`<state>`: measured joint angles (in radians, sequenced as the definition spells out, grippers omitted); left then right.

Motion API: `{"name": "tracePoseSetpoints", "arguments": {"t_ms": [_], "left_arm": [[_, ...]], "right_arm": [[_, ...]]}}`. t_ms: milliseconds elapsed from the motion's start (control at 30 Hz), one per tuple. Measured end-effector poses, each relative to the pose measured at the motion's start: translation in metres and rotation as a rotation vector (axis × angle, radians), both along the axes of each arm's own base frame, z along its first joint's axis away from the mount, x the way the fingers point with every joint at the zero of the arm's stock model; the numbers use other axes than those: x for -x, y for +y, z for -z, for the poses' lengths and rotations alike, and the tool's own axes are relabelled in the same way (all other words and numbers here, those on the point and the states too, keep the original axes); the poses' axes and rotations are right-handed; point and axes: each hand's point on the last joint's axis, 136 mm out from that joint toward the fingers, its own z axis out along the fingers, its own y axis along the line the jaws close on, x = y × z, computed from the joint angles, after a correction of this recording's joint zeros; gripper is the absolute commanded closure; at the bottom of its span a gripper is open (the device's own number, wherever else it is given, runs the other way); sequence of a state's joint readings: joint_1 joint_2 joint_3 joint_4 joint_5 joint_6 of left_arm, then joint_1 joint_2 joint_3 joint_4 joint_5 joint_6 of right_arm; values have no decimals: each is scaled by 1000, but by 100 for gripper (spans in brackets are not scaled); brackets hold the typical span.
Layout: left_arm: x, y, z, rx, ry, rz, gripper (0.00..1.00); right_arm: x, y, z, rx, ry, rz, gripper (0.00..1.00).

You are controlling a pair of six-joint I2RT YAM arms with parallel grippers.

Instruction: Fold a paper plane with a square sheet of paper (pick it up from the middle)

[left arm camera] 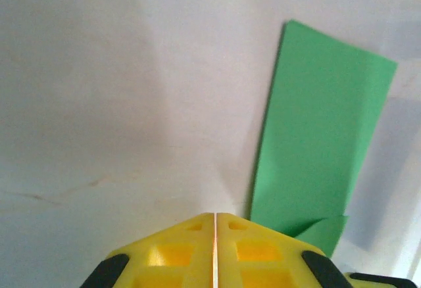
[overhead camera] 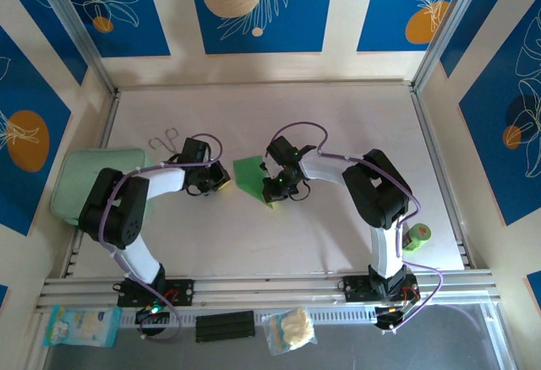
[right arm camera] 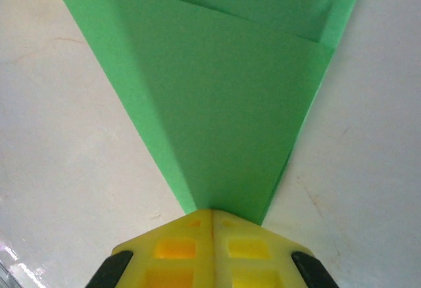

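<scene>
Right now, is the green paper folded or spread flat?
Folded: the green paper tapers to a point, with overlapping flaps showing.

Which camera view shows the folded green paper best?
The right wrist view: the folded green paper is large there, with its layered flaps and tapering point plain. The top external view shows the paper small and far off; the left wrist view shows part of it, at an angle.
</scene>
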<state>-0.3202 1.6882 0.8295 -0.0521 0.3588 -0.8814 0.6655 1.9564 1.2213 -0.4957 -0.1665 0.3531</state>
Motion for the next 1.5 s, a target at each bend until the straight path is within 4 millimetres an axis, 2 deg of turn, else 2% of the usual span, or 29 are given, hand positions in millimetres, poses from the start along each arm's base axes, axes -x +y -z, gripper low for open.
{"name": "tracePoseSetpoints", "arguments": {"t_ms": [133, 233, 333, 467, 633, 933, 1167, 1500], "left_arm": [[-4, -15, -28, 30, -68, 23, 89], [-1, -34, -37, 56, -89, 52, 89], [9, -55, -32, 70, -74, 91, 90], [21, -70, -10, 64, -16, 119, 91], [27, -68, 13, 26, 62, 120, 93], [23, -67, 14, -1, 81, 110, 94], [21, -67, 15, -12, 105, 109, 95], [21, -67, 16, -19, 116, 108, 96]], "right_arm": [[0, -1, 0, -11, 23, 16, 100], [-1, -1, 0, -18, 35, 27, 100], [-1, -1, 0, -28, 49, 33, 100], [-1, -2, 0, -38, 57, 35, 100], [-2, -2, -2, -48, 62, 37, 100], [-6, 5, -9, -103, 54, 20, 100], [-20, 20, -27, -156, 2, -5, 100], [-13, 15, -4, -118, 40, -18, 100]]}}
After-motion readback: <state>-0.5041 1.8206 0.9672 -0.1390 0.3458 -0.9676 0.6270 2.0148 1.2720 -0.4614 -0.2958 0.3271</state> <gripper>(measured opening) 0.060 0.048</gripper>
